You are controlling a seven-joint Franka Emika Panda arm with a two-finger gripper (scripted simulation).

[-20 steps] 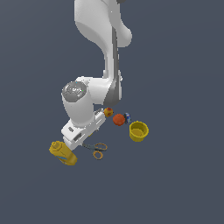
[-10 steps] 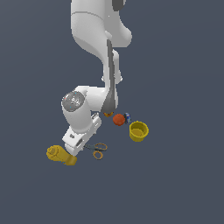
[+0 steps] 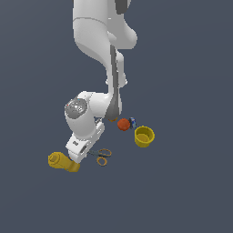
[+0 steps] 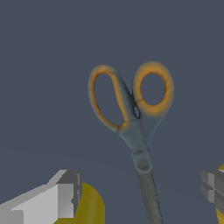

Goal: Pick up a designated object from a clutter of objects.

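The scissors [image 3: 103, 156] lie flat on the dark floor, with tan-orange finger loops and thin grey blades. In the wrist view the scissors [image 4: 135, 127] fill the middle, loops away from the hand, and the blade runs between the two fingers. My gripper [image 3: 84, 154] is low, just above the blade end. My gripper [image 4: 140, 188] is open, with one grey finger [image 4: 65, 192] on each side of the blade and nothing held. The yellow mustard bottle [image 3: 63, 162] lies right beside the hand.
A yellow cup [image 3: 144, 136] stands toward the exterior view's right. A red-orange ball [image 3: 123, 124] and a small blue object [image 3: 132, 122] lie beside it. Part of a yellow object [image 4: 92, 205] shows behind one finger in the wrist view.
The arm has bent down, and the hand has dropped closer to the floor over the scissors' blade end. The mustard bottle has shifted and turned; the other objects have not moved.
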